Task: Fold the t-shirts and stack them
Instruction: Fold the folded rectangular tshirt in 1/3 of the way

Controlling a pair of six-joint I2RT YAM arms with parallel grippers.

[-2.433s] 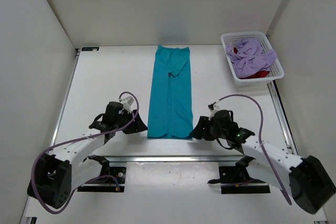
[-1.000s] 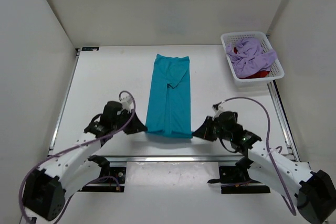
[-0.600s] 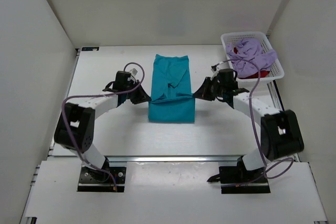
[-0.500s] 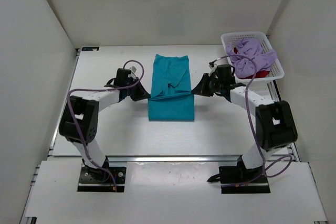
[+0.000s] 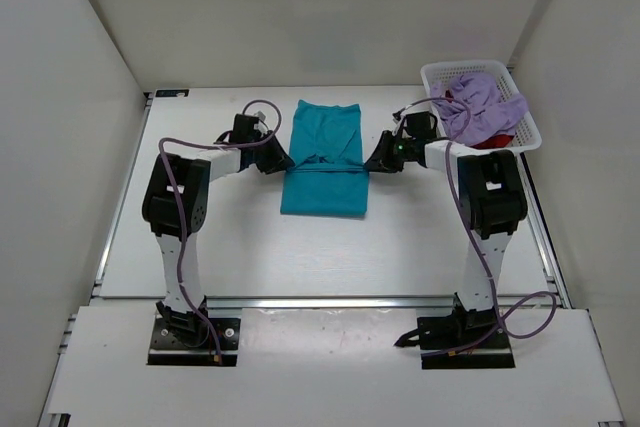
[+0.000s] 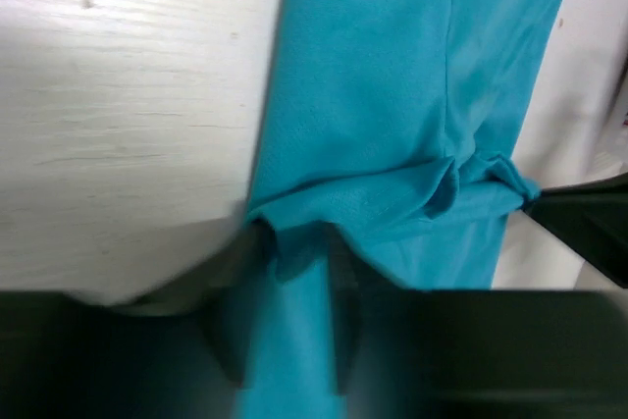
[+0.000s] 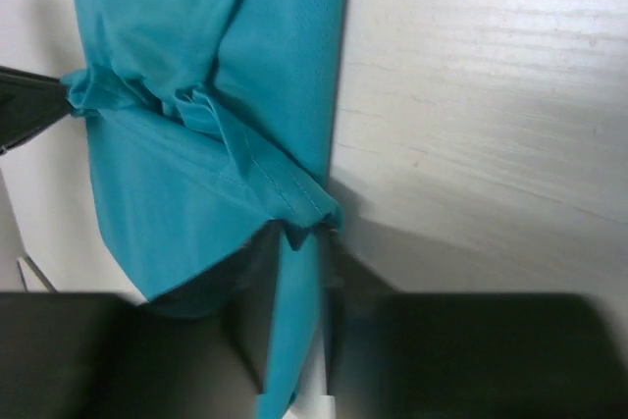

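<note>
- The teal t-shirt (image 5: 325, 192) lay mid-tabletop (image 5: 220, 237), folded into a rectangle. Its long axis ran from the arm bases toward the back wall. The near end was doubled over, with its loose edge lying crosswise about midway.
- The left pincer (image 5: 280, 161) sat at that edge's left corner and the right pincer (image 5: 372, 163) at its right corner. Each had cloth between slightly parted fingers; we could not tell whether either was pinching it.
- The lavender t-shirt (image 5: 480, 107) lay bunched over the red t-shirt (image 5: 495, 142) in the white basket (image 5: 530, 132) at the far right.
</note>
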